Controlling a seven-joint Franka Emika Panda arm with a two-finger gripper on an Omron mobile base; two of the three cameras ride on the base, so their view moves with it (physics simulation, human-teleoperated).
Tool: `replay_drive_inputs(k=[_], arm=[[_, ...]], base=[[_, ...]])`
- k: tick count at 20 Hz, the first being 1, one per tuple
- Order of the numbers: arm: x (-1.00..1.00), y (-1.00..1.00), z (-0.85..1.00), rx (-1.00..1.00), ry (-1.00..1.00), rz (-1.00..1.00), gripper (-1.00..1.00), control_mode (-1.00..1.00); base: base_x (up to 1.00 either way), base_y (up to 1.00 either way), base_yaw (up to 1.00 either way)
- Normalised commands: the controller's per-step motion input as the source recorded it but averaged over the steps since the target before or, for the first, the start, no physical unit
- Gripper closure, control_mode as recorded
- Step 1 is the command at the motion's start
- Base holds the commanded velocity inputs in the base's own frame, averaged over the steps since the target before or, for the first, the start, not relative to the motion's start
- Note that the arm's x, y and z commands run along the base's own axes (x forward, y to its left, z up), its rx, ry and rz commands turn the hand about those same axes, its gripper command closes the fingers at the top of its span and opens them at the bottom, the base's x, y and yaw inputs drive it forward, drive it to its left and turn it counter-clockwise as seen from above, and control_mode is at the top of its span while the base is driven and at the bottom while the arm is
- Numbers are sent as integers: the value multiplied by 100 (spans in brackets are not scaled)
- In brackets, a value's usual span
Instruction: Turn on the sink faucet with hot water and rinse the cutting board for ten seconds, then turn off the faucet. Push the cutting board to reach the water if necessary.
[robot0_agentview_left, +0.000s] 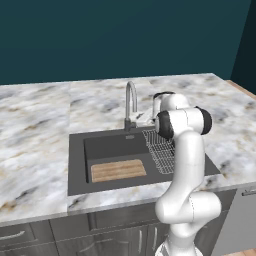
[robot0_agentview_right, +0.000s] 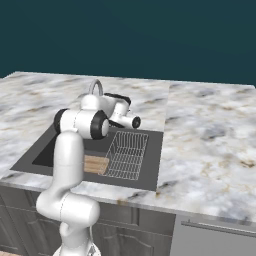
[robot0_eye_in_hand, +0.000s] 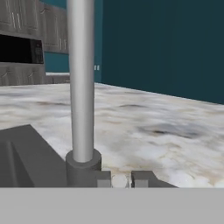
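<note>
Two dark fingertips (robot0_eye_in_hand: 104, 179), set narrowly apart, sit beside the sink faucet (robot0_eye_in_hand: 81, 87) base, cutting board (robot0_agentview_left: 118, 170) lying at the basin's 6 o'clock.

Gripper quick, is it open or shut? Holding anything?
Gripper: fingertips close together by the sink faucet base; whether they pinch its lever cannot be told.

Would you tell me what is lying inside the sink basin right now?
Inside the sink lie the cutting board at its front and a wire dish rack beside it. The arm covers part of the rack and, from the right, most of the board.
</note>
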Motion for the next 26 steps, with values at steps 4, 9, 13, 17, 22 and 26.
replay_drive_inputs(k=[4,9,13,17,22,26], arm=[[0,-76,0,7,0,0,100,-100],[0,-72,0,7,0,0,100,-100],[0,-76,0,7,0,0,100,-100],[1,-79,0,8,0,-2,100,-100],[9,-76,0,8,0,-7,100,-100],[19,-63,2,7,0,-10,100,-100]], base=[[0,0,0],[0,0,0],[0,0,0],[0,0,0],[0,0,0],[0,0,0]])
